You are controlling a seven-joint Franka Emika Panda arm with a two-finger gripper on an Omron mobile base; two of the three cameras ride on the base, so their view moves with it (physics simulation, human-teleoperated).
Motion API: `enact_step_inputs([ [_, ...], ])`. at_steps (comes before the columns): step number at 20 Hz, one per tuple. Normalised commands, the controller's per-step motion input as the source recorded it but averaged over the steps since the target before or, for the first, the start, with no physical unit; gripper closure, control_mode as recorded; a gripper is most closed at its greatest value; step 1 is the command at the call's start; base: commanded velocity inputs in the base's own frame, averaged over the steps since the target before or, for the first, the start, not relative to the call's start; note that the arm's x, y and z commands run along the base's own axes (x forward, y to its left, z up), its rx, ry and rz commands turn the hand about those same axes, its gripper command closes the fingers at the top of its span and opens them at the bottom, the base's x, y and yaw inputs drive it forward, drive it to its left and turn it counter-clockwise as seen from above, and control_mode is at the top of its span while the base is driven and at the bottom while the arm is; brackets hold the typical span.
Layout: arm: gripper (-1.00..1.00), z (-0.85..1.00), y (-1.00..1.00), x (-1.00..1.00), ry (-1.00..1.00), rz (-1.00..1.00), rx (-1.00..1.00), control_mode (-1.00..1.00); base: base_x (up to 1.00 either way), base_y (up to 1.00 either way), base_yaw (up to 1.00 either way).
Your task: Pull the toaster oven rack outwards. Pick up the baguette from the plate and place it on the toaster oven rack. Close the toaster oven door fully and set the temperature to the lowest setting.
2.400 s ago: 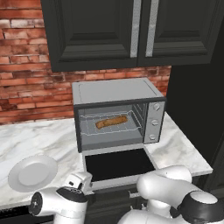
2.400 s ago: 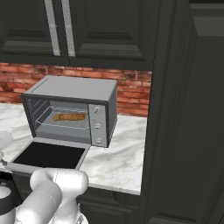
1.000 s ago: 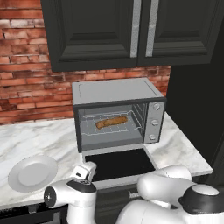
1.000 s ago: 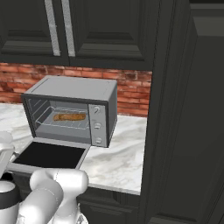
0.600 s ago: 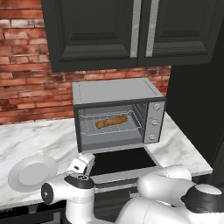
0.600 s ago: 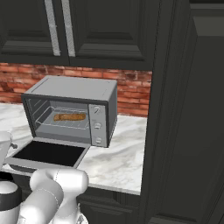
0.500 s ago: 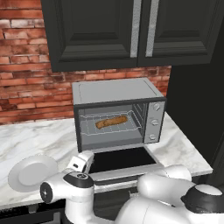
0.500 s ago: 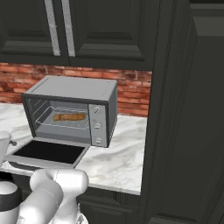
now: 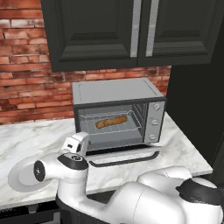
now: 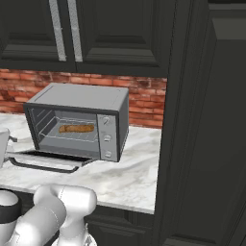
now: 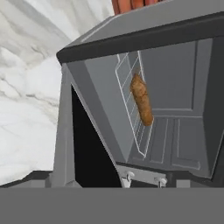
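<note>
One baguette (image 9: 111,122) lies on the toaster oven rack (image 9: 114,126); toaster oven door (image 9: 124,157) hangs partly open; gripper (image 9: 78,143) at its left, jaws fully spread, empty

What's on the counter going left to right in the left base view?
plate → baguette on the toaster oven rack → knob panel of the toaster oven
</note>
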Motion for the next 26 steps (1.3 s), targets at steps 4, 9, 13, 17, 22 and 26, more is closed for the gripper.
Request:
enact_step_inputs([
  [4,-1.00,0.96,-0.29,0.59,0.05,0.01,-0.07,-1.00,0.00,0.00,0.00],
  [9,-1.00,0.70,-0.38,0.87,-0.02,0.06,0.00,-1.00,0.00,0.00,0.00],
  [13,-1.00,0.97,-0.20,0.66,-0.07,0.01,0.00,-1.00,0.00,0.00,0.00],
  [17,-1.00,0.81,0.00,0.45,-0.16,0.01,0.00,-1.00,0.00,0.00,0.00],
  [22,-1.00,0.76,-0.01,0.38,-0.24,0.02,0.00,-1.00,0.00,0.00,0.00],
  [26,-1.00,0.77,0.00,0.33,-0.29,0.00,0.00,-1.00,0.00,0.00,0.00],
])
